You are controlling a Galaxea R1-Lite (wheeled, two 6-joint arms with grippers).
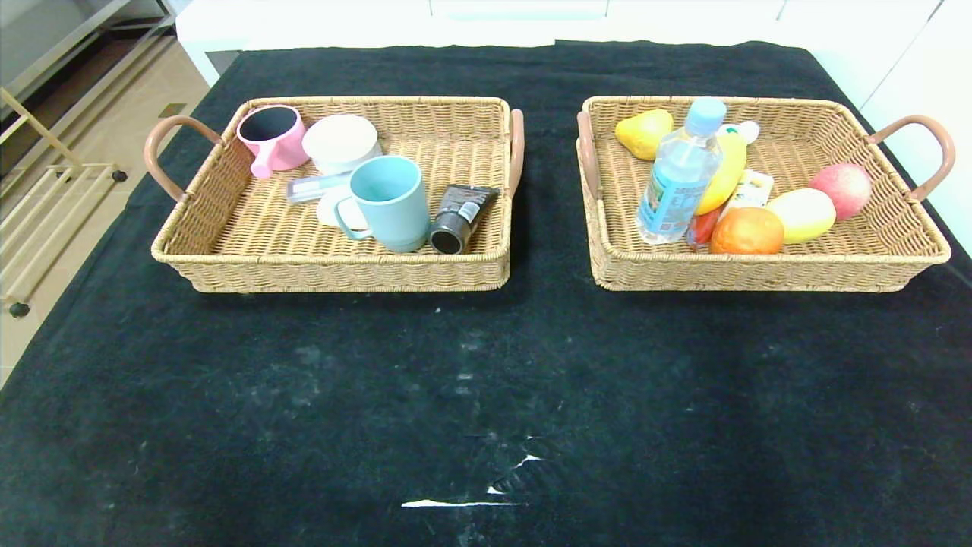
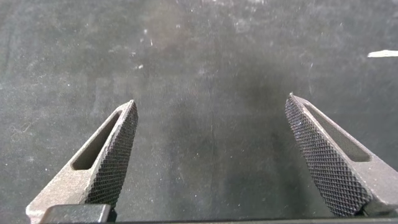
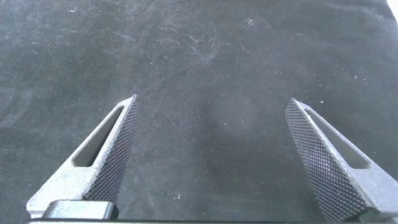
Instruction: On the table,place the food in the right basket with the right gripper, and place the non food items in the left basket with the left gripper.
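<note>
Both my pincers hang over bare black cloth on the bench (image 1: 486, 380), out of the head view. My left pincer (image 2: 211, 124) is spread wide with nothing between its fingers, and my right pincer (image 3: 211, 124) is spread just as wide and as empty. From the wrist views I see only scuffed cloth below each one, so everything I handle lies ahead of me, farther up the bench.

Nothing is left loose on the cloth. The left basket (image 1: 228, 262) holds the teal mug (image 1: 391, 201), upright with its handle toward my left, and just beside it the black tube (image 1: 462, 216) lying down, its long axis running away from me with the round cap nearest. A pink cup (image 1: 272, 137) sits in the far corner.

The right basket (image 1: 896, 251) holds the clear bottle (image 1: 678, 178), leaning, with its blue cap at the far end, the mango (image 1: 725, 176), the carton (image 1: 750, 188) and the red sausage (image 1: 702, 226) tucked behind an orange (image 1: 746, 230).

I judge the sorting done; neither arm has a nearer piece to fetch.
</note>
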